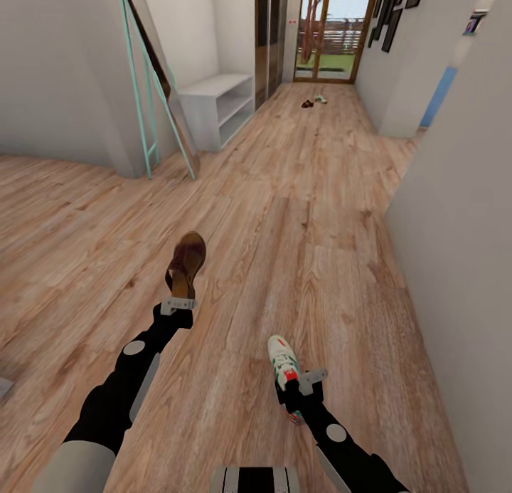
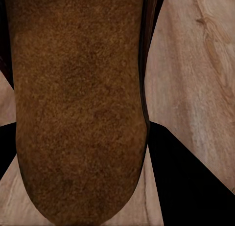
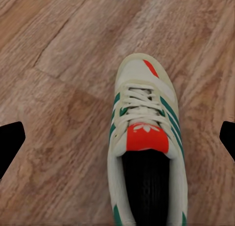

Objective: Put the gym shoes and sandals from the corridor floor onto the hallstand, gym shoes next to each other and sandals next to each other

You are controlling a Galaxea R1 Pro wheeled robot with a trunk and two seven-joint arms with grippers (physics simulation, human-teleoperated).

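Note:
My left gripper is shut on a dark brown sandal, held toe-up above the corridor floor. Its tan sole faces the left wrist camera. My right gripper is open above a white gym shoe on the floor. In the right wrist view the gym shoe points away, with green stripes and a red tongue patch, and the fingertips stand wide on either side of it. Far down the corridor the other sandal and the other gym shoe lie on the floor. The white hallstand stands at the left wall.
A mint-green ladder frame leans against the left wall corner before the hallstand. A grey wall runs close along my right side. A glass door closes the far end, and wood flooring stretches ahead between the walls.

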